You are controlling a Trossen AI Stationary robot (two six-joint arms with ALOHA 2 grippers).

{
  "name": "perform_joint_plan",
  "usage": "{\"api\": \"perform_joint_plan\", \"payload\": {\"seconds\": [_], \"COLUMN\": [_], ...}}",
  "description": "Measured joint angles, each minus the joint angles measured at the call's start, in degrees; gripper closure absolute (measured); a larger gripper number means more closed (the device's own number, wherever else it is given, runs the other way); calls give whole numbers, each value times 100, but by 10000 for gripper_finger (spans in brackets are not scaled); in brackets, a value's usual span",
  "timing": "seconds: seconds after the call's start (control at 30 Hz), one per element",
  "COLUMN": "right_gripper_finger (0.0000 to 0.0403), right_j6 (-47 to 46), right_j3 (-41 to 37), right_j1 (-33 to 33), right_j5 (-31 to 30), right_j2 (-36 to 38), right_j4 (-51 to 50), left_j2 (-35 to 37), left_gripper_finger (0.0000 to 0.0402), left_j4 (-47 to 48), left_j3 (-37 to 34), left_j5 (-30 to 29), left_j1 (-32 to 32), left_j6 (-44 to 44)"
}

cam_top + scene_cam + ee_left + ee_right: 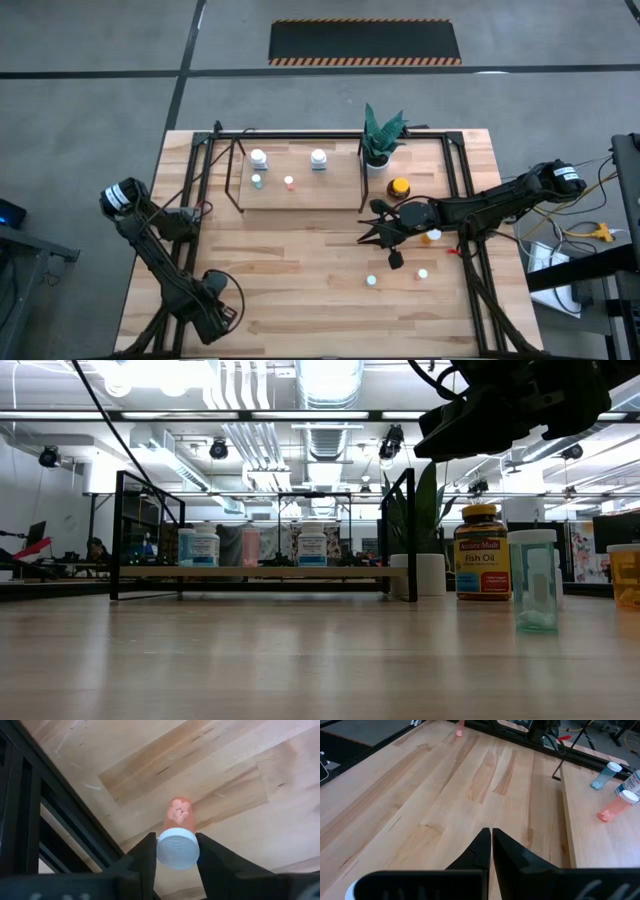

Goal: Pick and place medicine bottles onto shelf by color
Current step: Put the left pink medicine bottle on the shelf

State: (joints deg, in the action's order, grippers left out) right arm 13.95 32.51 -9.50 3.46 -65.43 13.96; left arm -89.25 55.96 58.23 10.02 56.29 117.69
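1. Overhead, I saw the shelf (300, 190) at the far middle of the table (300, 290), already carrying four bottles: two white-capped ones (259, 157), a pale green one (257, 180) and a pink one (289, 182). The right gripper (378, 232) hovered right of centre near the loose bottles (371, 281), beside the amber bottle (399, 188). The left gripper (222, 318) sat at the near left edge; what it carried was hidden from above.

2. Low view: the amber bottle (480, 552) looked the heaviest, so I judged a grip around its body safest. The clear vial (537, 580) looked light, rigid, smooth and easy to tip. The bottle at the right border (625, 575) was cut off.

3. Left wrist: the fingers (144, 860) pinched a pink vial (177, 837) just below its white cap, above bare tabletop. I judged that hold sound, since the cap rim stops slipping. The far end of the vial was plain to see, with pills inside.

4. Right wrist: the fingertips (482, 845) were pressed together with nothing between them. Shelf bottles (617, 807) showed at the frame's edge, one cropped.
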Motion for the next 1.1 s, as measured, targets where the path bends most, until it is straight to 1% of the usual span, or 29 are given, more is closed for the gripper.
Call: {"api": "perform_joint_plan", "payload": {"seconds": [0.07,0.17,0.3,0.37,0.47,0.57,0.77,0.93,1.1], "right_gripper_finger": [394,394,394,394,394,394,394,394,394], "right_j6": [-2,0,5,6,2,7,11,13,15], "right_j3": [0,0,0,0,0,0,0,0,0], "right_j1": [0,0,0,0,0,0,0,0,0], "right_j5": [0,0,0,-2,-2,-2,-2,-2,-2], "right_j2": [0,0,0,0,0,0,-2,-2,-2], "right_j4": [0,1,0,0,0,0,-20,-29,-33], "left_j2": [0,0,0,0,-31,-46,-46,-46,-46], "left_gripper_finger": [314,314,306,305,304,304,303,303,302], "left_j4": [1,-1,-15,-57,-70,-52,-48,-20,67], "left_j3": [50,219,629,838,1127,1266,1334,1404,1546], "left_j5": [0,20,7,-74,-377,-610,-695,-697,-789], "left_j1": [-5,-126,-565,-859,-1317,-1694,-2384,-2937,-3554], "left_j6": [4,-44,-673,-1200,-2217,-3206,-4654,-5696,-7168]}}
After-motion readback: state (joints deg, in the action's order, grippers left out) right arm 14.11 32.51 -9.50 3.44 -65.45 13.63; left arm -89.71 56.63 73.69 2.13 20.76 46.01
